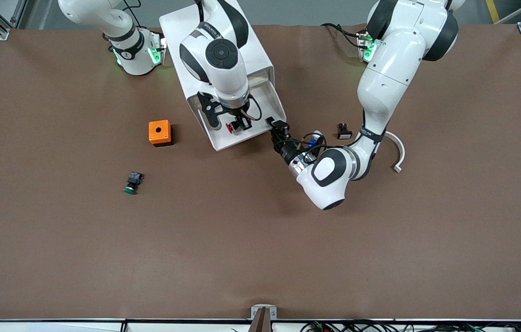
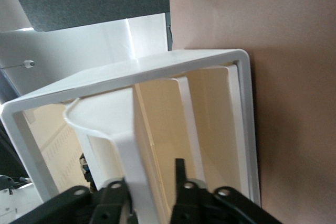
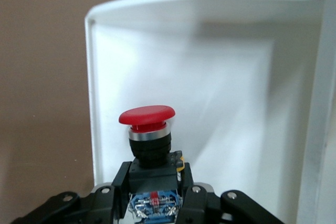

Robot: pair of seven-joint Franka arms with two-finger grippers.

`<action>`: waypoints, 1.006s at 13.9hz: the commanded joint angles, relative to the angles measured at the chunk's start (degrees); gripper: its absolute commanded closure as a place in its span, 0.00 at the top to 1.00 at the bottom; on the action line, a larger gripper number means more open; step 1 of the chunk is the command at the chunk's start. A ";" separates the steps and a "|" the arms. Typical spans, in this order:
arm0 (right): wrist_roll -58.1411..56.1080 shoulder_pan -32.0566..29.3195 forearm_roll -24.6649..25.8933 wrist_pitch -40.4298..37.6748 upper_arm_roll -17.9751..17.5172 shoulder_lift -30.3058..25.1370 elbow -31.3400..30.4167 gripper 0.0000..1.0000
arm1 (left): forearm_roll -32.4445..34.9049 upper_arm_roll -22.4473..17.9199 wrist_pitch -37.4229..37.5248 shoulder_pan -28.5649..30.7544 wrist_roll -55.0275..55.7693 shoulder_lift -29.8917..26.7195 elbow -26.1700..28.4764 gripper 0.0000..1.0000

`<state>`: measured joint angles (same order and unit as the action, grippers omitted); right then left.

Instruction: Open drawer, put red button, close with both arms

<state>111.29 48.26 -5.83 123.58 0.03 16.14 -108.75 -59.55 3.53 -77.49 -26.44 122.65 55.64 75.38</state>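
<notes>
The red button (image 1: 232, 127) has a round red cap and a black-and-blue body. My right gripper (image 1: 237, 123) is shut on its body and holds it over the open white drawer (image 1: 223, 145). In the right wrist view the button (image 3: 147, 115) stands cap-out between the gripper (image 3: 152, 174) fingers, with the drawer's white floor (image 3: 210, 77) below it. My left gripper (image 1: 278, 130) is at the drawer's front corner toward the left arm's end. In the left wrist view the gripper (image 2: 149, 182) straddles an upright white wall of the drawer (image 2: 247, 129). One finger lies against it and the other finger (image 2: 180, 174) stands apart.
The white cabinet (image 1: 260, 50) stands between the two arm bases. An orange box (image 1: 159, 132) and a green-capped button (image 1: 132, 182) lie toward the right arm's end. A small black-and-white part (image 1: 344, 132) and a curved white piece (image 1: 399, 152) lie by the left arm.
</notes>
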 commanded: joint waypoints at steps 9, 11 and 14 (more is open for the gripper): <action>3.06 3.24 -0.94 -0.80 0.59 2.05 3.02 0.00 | -3.81 0.42 -0.21 3.49 -15.23 -0.71 -2.51 1.00; 3.84 3.15 -0.94 -0.71 0.67 2.31 3.10 0.00 | -3.73 0.42 0.66 3.94 -20.84 -0.71 -3.31 1.00; 3.93 3.07 -0.94 -0.71 0.67 2.58 3.19 1.00 | -2.85 -1.32 1.20 3.85 -30.77 -1.32 -4.62 1.00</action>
<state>114.18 50.68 -5.83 123.56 0.14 17.81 -107.06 -62.47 3.36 -77.16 -22.57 97.25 55.37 71.62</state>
